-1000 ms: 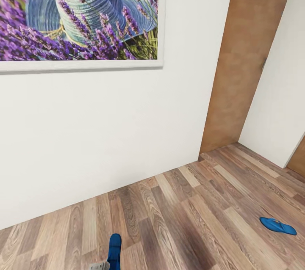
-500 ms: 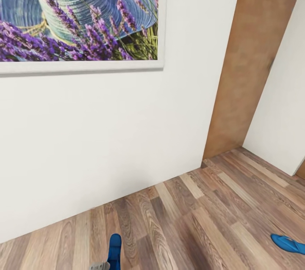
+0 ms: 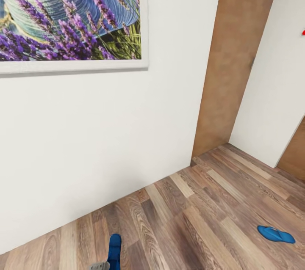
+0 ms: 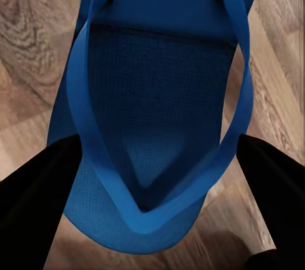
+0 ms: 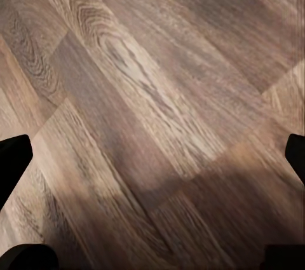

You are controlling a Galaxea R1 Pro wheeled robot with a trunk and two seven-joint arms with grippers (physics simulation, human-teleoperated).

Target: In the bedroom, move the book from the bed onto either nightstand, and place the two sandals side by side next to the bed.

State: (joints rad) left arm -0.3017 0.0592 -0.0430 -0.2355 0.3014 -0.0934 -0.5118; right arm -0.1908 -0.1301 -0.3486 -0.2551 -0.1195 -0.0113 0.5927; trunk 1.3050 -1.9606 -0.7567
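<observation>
One bright blue sandal (image 4: 152, 92) sits between the dark fingers (image 4: 38, 181) of my left gripper (image 4: 152, 155), which is shut on its sides and holds it above the wood-plank floor. In the head view this sandal (image 3: 114, 249) pokes up at the bottom edge, over a grey bit of the gripper. The second sandal (image 3: 275, 234) lies flat on the floor at the right. My right gripper (image 5: 152, 155) is open over bare planks, with nothing between its fingers. The bed, book and nightstands are out of view.
A white wall (image 3: 97, 134) with a large lavender-and-hat picture (image 3: 67, 12) stands close ahead. A brown wooden door panel (image 3: 233, 58) and another white wall (image 3: 275, 84) close off the right. Floor planks (image 3: 203, 215) stretch toward the lying sandal.
The whole head view has swung, so the picture, the door and the floor sandal have shifted in the frame. The held sandal keeps its place at the bottom edge.
</observation>
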